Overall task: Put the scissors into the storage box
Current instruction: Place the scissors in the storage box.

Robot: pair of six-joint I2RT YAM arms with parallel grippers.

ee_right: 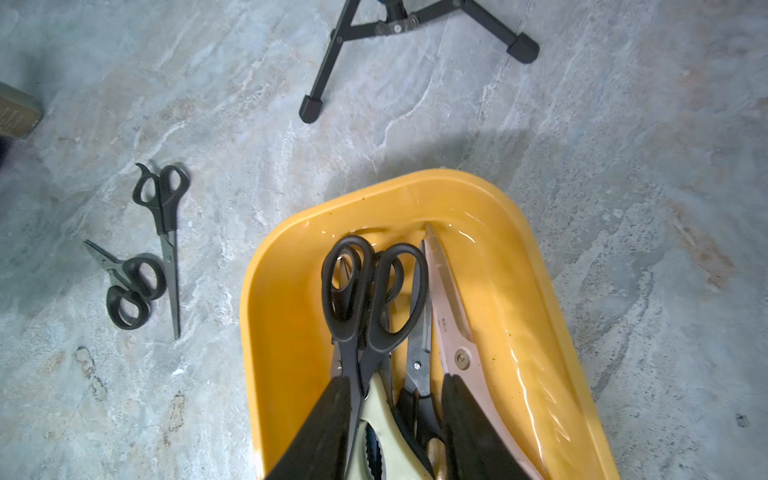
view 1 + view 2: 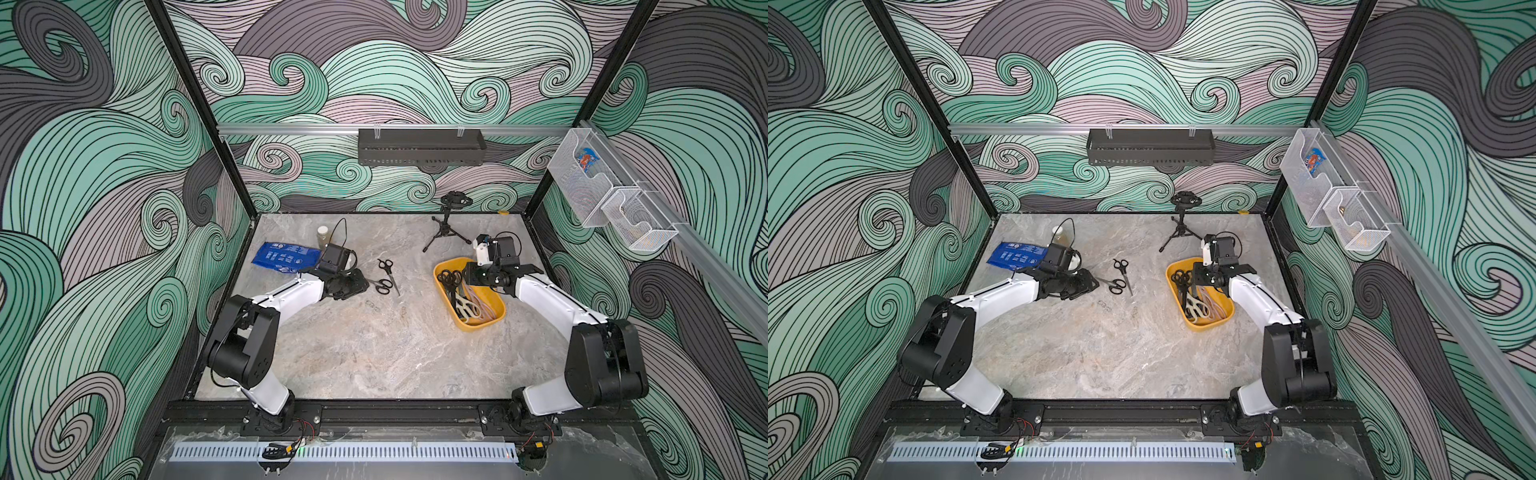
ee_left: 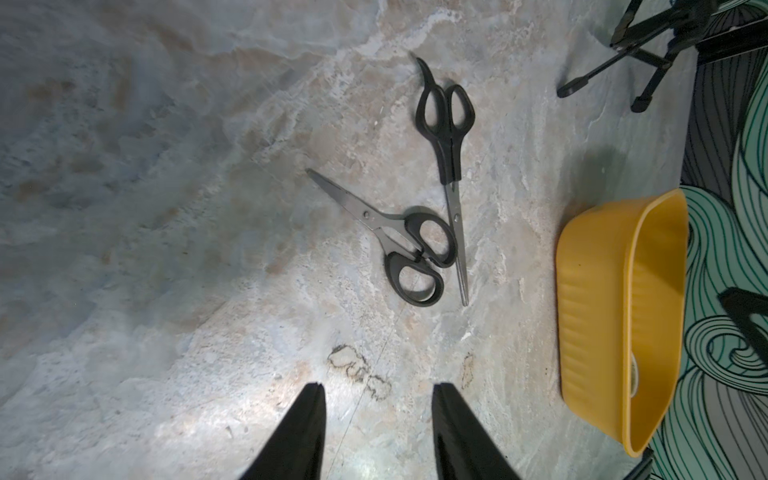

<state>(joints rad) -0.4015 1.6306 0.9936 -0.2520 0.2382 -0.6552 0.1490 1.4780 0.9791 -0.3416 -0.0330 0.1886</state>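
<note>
The right gripper (image 1: 397, 378) hangs over the yellow storage box (image 1: 282, 316), jaws parted and gripping nothing. Below it in the box lie a large black-handled pair (image 1: 370, 291), a pale pink pair (image 1: 453, 332) and a cream pair (image 1: 380, 415), with others partly hidden. Two more black scissors are out on the counter (image 2: 374, 353): a stubby pair (image 3: 399, 245) touching a slim pair (image 3: 448, 137). The left gripper (image 3: 378, 386) hovers near them, moderately wide and empty

Two loose scissors (image 2: 383, 286) at frame centre, touching, on table (image 2: 374, 353). Storage box (image 2: 478, 324) right of them, well apart, holding more scissors (image 2: 451, 277). Tripod (image 2: 445, 230) behind box; pouch (image 2: 282, 255) and bottle (image 2: 322, 237) at table's upper left.
</note>
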